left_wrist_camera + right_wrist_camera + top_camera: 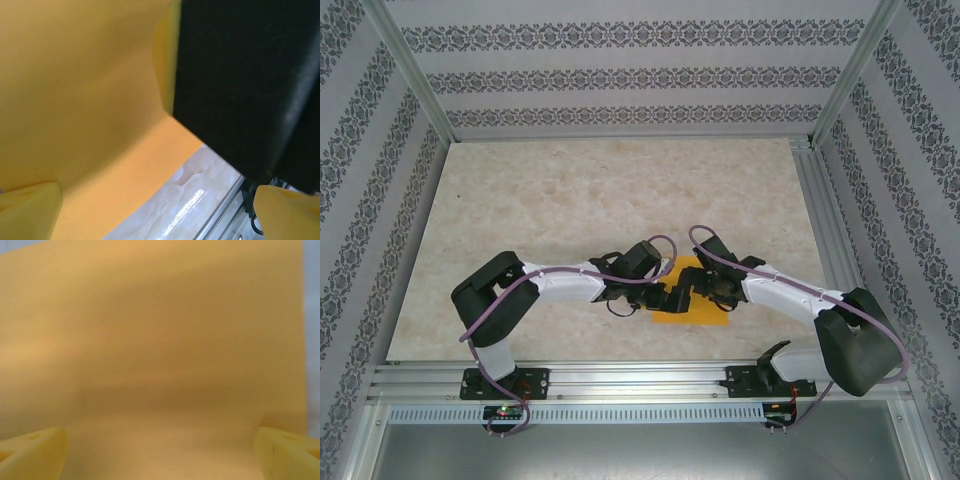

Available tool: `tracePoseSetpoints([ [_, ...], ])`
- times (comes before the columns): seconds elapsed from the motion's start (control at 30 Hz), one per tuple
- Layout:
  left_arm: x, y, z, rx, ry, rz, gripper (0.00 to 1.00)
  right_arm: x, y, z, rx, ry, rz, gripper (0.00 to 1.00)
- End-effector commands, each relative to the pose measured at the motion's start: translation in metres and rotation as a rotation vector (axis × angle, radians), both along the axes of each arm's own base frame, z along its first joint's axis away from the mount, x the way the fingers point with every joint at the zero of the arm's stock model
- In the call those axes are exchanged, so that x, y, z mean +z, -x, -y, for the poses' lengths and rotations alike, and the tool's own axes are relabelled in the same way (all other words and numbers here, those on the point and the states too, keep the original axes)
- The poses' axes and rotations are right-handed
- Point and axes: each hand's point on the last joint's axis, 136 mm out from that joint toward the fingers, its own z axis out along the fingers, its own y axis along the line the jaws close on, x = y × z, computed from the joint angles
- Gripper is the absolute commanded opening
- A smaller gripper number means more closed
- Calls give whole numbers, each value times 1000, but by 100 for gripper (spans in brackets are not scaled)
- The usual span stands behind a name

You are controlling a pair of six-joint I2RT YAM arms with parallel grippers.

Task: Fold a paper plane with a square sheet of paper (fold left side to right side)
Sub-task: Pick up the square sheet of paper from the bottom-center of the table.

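The orange-yellow sheet of paper [705, 314] lies flat on the table near the front edge, mostly covered by both wrists. No paper plane shape is in view. My left gripper [658, 298] and right gripper [682, 290] meet over the sheet's left part, nearly touching. In the left wrist view the paper [75, 100] spreads under my open left gripper [157, 220], its yellow fingertips [27, 210] wide apart, with the black body of the right gripper [240, 75] close ahead. In the right wrist view my right gripper [160, 460] is open just above the paper [150, 340], nothing between its fingers.
The marble-look table [620, 190] stretches bare behind the arms. An aluminium rail [640, 375] runs along the near edge, close to the paper's front side, also seen as the rail [220, 215]. Patterned walls and metal posts [415, 70] enclose the space.
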Motion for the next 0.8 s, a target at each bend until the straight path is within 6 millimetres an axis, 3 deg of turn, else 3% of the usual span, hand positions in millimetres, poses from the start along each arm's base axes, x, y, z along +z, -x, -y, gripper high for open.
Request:
tracePoseSetpoints([
  [0.0, 2, 1, 8, -6, 19, 9, 99, 11, -9, -18, 5, -71, 24, 96],
  [0.23, 1, 0, 6, 5, 6, 16, 99, 15, -9, -12, 22, -39, 32, 97],
  [0.4, 5, -1, 5, 10, 9, 27, 99, 21, -13, 10, 27, 61, 52, 97],
  [0.67, 10, -1, -1, 15, -4, 47, 99, 23, -54, 40, 12, 121, 58, 98],
  [0.77, 9, -1, -1, 21, -3, 45, 99, 21, -69, 42, 29, 141, 55, 98],
])
